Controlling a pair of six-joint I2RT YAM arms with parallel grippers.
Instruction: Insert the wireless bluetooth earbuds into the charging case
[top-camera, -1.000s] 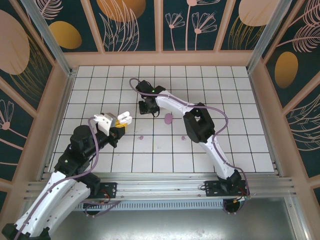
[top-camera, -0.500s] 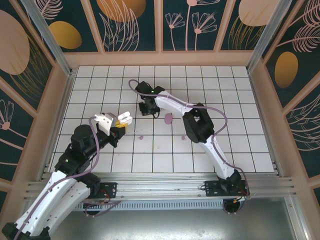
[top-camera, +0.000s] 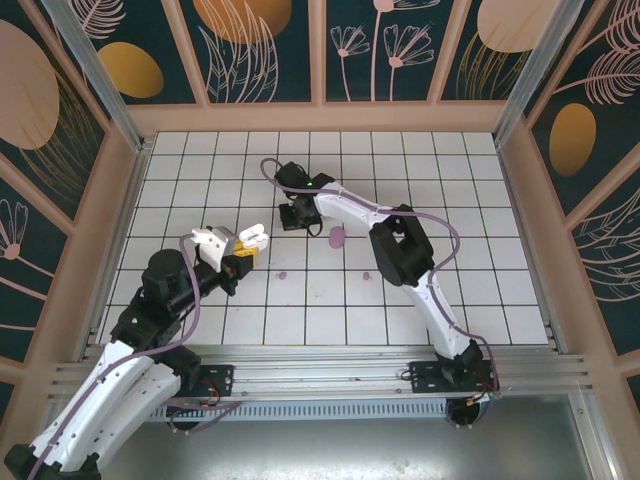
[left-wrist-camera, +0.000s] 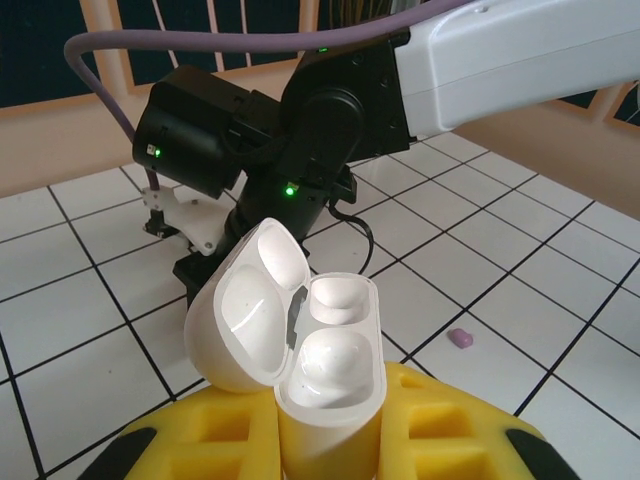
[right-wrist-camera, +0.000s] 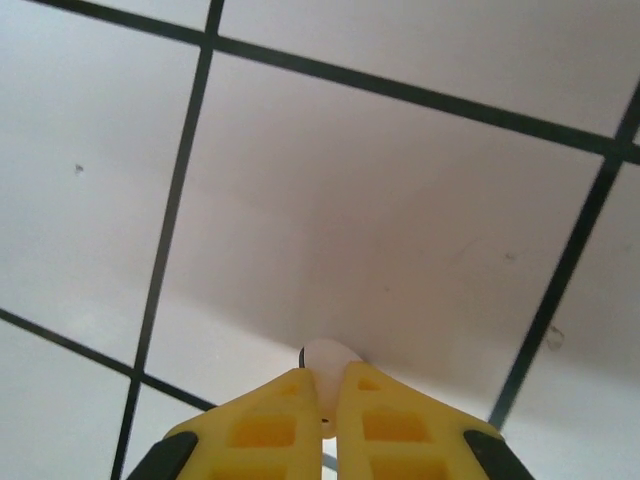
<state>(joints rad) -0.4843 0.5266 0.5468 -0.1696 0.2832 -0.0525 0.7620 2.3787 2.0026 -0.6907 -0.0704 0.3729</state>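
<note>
on the far tiles of the table (top-camera: 450, 190), the right pincer (right-wrist-camera: 331, 378) has just clamped shut on a white earbud (right-wrist-camera: 328, 354). the left pincer (left-wrist-camera: 330, 445) grips the opened white charging case (left-wrist-camera: 330, 365), sockets empty; transfer looks next

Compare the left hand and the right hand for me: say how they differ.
The left hand grips the white case, lid open and both wells empty; the right hand is closed on a tiny white earbud at its fingertips. The left hand holds its load up off the tiles; the right hand is down close to them. Both have yellow fingers and are shut on something white.
</note>
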